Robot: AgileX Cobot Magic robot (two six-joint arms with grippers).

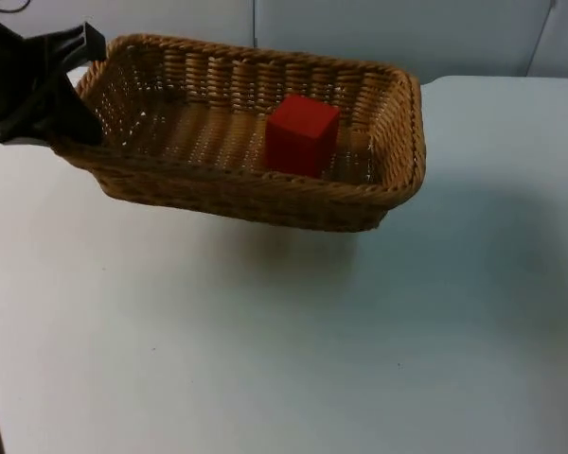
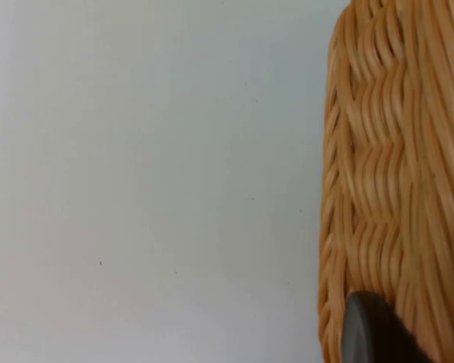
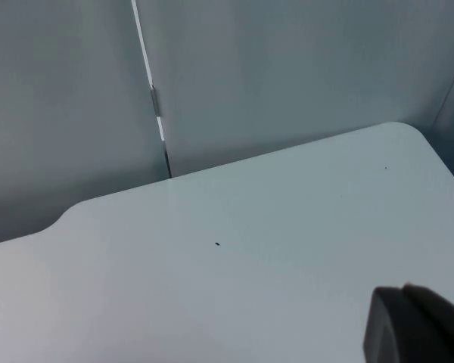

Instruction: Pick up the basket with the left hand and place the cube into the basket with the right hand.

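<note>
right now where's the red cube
In the top view the red cube sits inside the wicker basket, toward its right half, while the left gripper holds the basket's left end.

Left arm: black throughout — a bulky, angular housing of flat matte faces.
Left pincer: black, with a flat blade-like finger jutting from the housing and a wedge-shaped one below it.
Left fingertip: dark grey-black, rounded at the end, smooth with a dull sheen.
Right fingertip: black — a blocky pad with softened corners and a faint ridge along its upper edge.
</note>
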